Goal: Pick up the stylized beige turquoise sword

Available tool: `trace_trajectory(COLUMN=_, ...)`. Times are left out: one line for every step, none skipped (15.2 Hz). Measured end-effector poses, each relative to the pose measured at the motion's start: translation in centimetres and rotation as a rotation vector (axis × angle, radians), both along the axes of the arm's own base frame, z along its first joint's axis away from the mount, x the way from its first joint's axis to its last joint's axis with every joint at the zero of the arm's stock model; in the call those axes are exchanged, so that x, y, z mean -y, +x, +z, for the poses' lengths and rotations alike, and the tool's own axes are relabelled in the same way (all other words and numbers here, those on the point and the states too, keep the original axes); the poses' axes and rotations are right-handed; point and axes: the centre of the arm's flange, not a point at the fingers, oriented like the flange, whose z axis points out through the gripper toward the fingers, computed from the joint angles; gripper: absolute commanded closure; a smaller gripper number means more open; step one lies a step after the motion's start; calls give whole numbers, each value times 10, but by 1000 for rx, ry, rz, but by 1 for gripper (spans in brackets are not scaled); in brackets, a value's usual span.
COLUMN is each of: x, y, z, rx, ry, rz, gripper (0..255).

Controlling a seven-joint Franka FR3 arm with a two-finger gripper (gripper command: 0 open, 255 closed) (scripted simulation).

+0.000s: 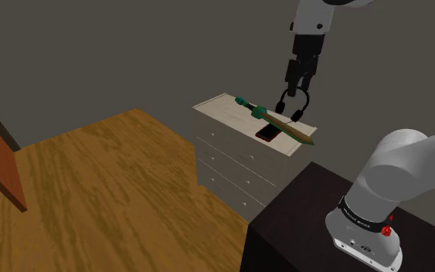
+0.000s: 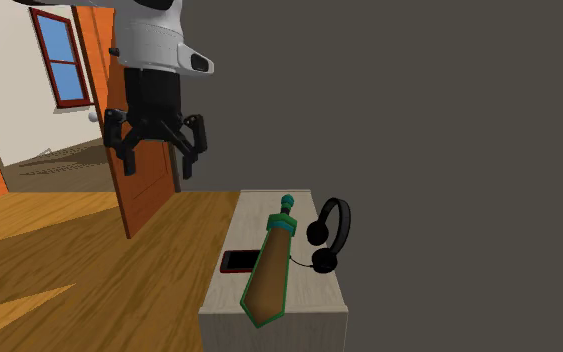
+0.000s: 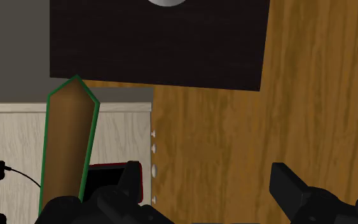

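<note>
Zero contact with the sword (image 1: pixel 277 124) so far; the pick-up is not yet begun. The whole grasp is left: line up, descend, close, lift.

Sword: lies flat on top of the dresser (image 1: pixel 231 166), on a diagonal. Brown blade edged in green, teal hilt. The tip reaches just past the dresser's edge on the stand's (image 1: pixel 300 209) side; the hilt points away from it. The blade lies partly over a red-rimmed phone (image 2: pixel 237 262). Headphones (image 2: pixel 331 235) sit just beside the blade on the other side, with their thin cord running up to it.

Gripper (image 2: pixel 157 160): fingers spread wide, nothing between them. It hangs well above the dresser top, pointing straight down.

Arm: reaches up from the stand and comes down from overhead, wrist vertical.

Alignment, judged from the wrist view: the blade (image 3: pixel 66 146) runs beside one finger, not between the two. The gap between the fingers looks onto the wood floor (image 3: pixel 222 127) past the dresser's front, so the hand seems offset to that side. The second exterior view agrees: the gripper stands toward that view's left of the dresser.

Next move probably calls for a sideways shift over the blade before going down, minding phone and cord.
</note>
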Motion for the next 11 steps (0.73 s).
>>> trace_trajectory(x=0, y=0, z=0, rx=0, ry=0, rz=0, gripper=0)
trace_trajectory(x=4, y=5, z=-3, rx=1, ry=4, rz=-2, gripper=0)
trace_trajectory(x=9, y=12, z=-8, rx=4, ry=9, rz=-6, gripper=0)
trace_trajectory(x=16, y=20, z=-14, rx=8, ry=16, rz=-10, gripper=0)
trace_trajectory(x=22, y=26, z=-20, rx=12, ry=23, rz=-15, gripper=0)
trace_trajectory(x=30, y=35, z=-28, rx=15, ry=31, rz=-20, gripper=0)
trace_trajectory(x=40, y=46, z=-32, rx=20, ry=38, rz=-26, gripper=0)
trace_trajectory(x=44, y=54, z=-39, rx=25, ry=45, rz=-31, gripper=0)
trace_trajectory(x=51, y=63, z=-46, rx=29, ry=53, rz=-36, gripper=0)
trace_trajectory(x=59, y=73, z=-52, rx=34, ry=60, rz=-41, gripper=0)
trace_trajectory(x=65, y=80, z=-59, rx=38, ry=68, rz=-46, gripper=0)
